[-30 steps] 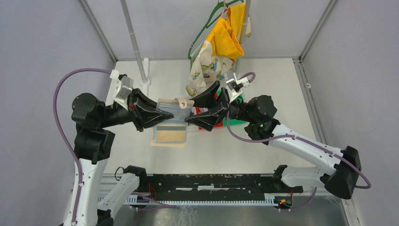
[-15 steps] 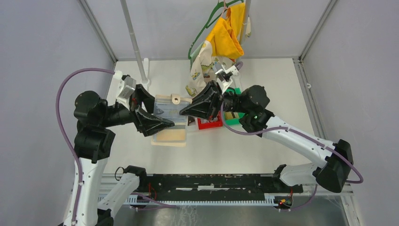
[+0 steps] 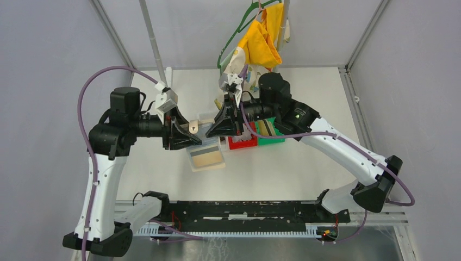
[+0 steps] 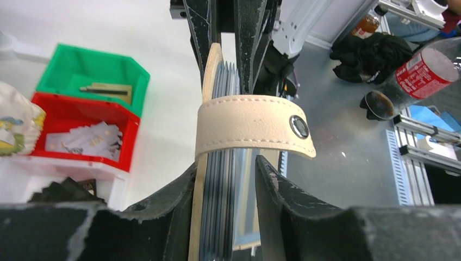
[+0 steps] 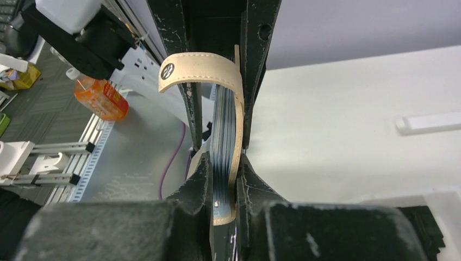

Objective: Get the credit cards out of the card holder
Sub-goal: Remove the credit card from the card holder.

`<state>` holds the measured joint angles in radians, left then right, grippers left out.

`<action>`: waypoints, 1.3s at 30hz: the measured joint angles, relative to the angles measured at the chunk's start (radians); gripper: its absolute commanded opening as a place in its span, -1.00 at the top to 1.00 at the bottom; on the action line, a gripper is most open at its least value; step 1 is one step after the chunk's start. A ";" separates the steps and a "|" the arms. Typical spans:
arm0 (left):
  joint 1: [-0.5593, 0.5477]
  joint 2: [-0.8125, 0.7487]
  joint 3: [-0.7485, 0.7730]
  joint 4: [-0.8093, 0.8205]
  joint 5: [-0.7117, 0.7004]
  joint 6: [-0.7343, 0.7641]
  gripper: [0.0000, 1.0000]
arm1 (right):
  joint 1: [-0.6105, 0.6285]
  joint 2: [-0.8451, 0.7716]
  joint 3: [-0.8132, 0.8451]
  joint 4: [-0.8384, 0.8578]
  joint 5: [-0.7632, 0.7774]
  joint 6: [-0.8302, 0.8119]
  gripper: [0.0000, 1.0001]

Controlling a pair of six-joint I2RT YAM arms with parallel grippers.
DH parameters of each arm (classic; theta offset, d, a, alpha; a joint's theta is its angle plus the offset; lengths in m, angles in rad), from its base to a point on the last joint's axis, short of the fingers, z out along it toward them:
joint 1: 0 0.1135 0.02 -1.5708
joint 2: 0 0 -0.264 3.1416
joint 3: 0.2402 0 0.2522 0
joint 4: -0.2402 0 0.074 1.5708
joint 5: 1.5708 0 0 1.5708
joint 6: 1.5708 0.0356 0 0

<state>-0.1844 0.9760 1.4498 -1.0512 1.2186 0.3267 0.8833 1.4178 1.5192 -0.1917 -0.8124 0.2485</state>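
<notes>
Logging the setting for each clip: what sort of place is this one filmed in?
Probably a lab test cell rather than a home. Plain grey walls enclose a bare white table, small sorting bins sit beside the wallet, and aluminium framing with stray bottles shows beyond.

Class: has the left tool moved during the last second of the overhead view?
Yes. The left tool has moved down, closer to the table top, still clamping the wallet opposite the right tool.
</notes>
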 measured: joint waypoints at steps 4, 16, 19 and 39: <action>0.002 0.027 0.000 -0.099 -0.008 0.079 0.16 | 0.000 0.023 0.019 -0.083 -0.024 -0.046 1.00; 0.002 0.001 -0.013 -0.195 -0.022 0.230 0.62 | 0.034 0.092 0.154 -0.271 -0.041 -0.117 1.00; 0.006 0.014 -0.015 -0.227 -0.030 0.252 0.95 | 0.039 0.108 0.175 -0.308 -0.041 -0.135 0.89; 0.004 -0.038 -0.084 0.043 0.007 -0.024 0.97 | 0.024 -0.092 -0.302 0.444 0.020 0.266 -0.20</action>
<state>-0.1802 0.9382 1.3659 -1.0084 1.2255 0.3031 0.9077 1.3258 1.2175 0.2527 -0.7925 0.5144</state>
